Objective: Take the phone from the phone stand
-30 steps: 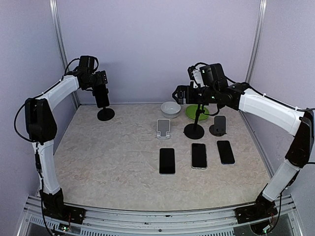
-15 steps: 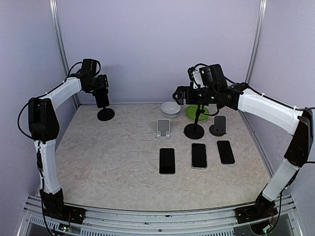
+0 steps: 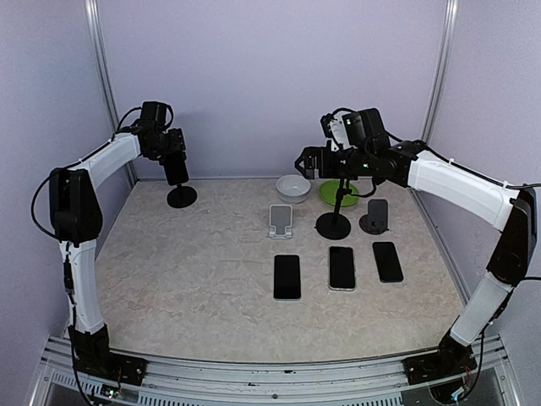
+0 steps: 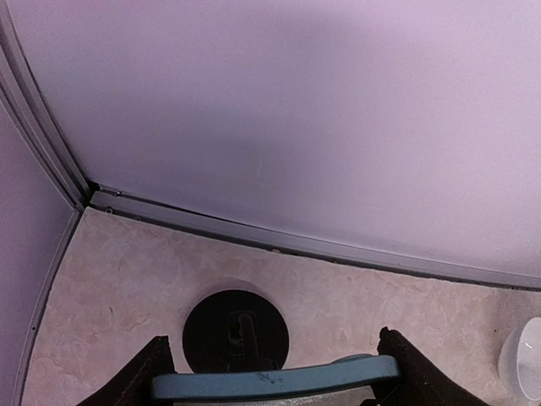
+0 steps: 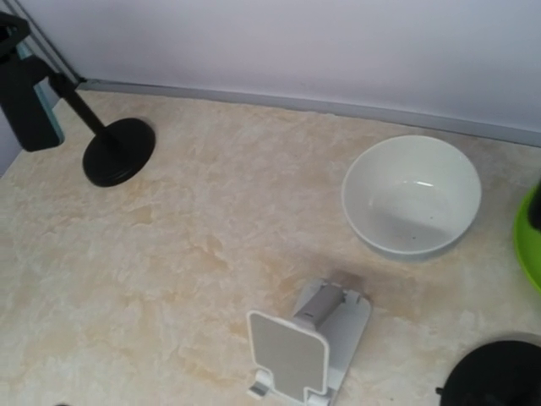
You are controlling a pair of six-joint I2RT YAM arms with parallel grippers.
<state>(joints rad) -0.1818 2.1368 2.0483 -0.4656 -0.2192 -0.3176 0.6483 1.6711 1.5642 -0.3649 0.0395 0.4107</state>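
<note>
Left gripper (image 4: 277,365) narrowed around the phone (image 4: 270,383), over the marbled table (image 3: 194,271).

A white bowl (image 3: 293,187) sits at the counter's (image 3: 186,271) one o'clock, with a green plate (image 3: 326,194) at the bowl's three o'clock. Three dark phones (image 3: 341,267) lie flat in a row toward four o'clock.

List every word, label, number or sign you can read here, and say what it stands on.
No text can be read anywhere.
Phone on the black stand: tiny dark marks on its edge, too small to read.
White stand: blank.
</note>
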